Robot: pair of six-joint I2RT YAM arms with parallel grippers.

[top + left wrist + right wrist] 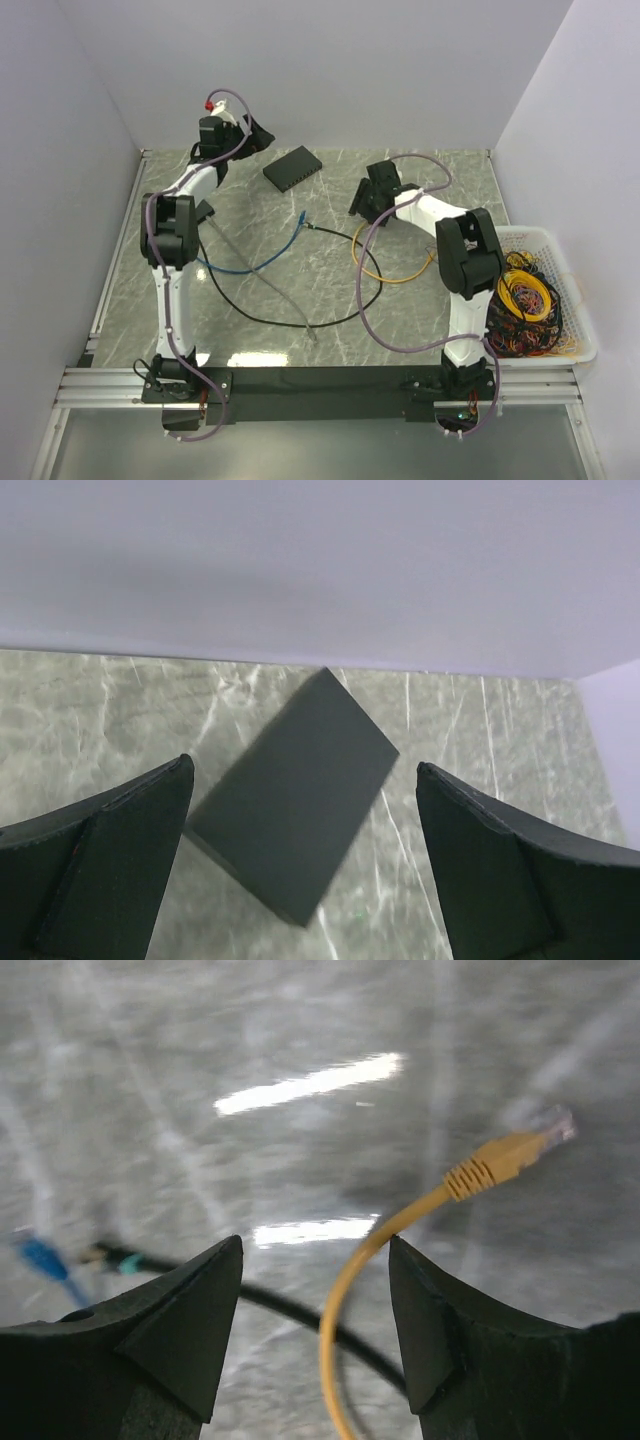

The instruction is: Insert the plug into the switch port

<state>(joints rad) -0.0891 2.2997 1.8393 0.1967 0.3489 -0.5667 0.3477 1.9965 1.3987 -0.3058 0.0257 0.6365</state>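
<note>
Open-jawed right gripper (315,1250) straddles the cable (345,1280) without gripping it, plug (553,1126) just ahead and rightward, pointing away; left gripper (302,768), wide open, faces the switch (290,810).

table (420,300): glossy marbled | switch box (295,800): matt grey | plug (555,1125): clear plastic

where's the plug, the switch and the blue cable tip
plug (553,1128): right wrist view, on its clear tip.
switch (295,815): left wrist view, middle of its top face.
blue cable tip (40,1257): right wrist view, on the blurred blue connector.
</note>
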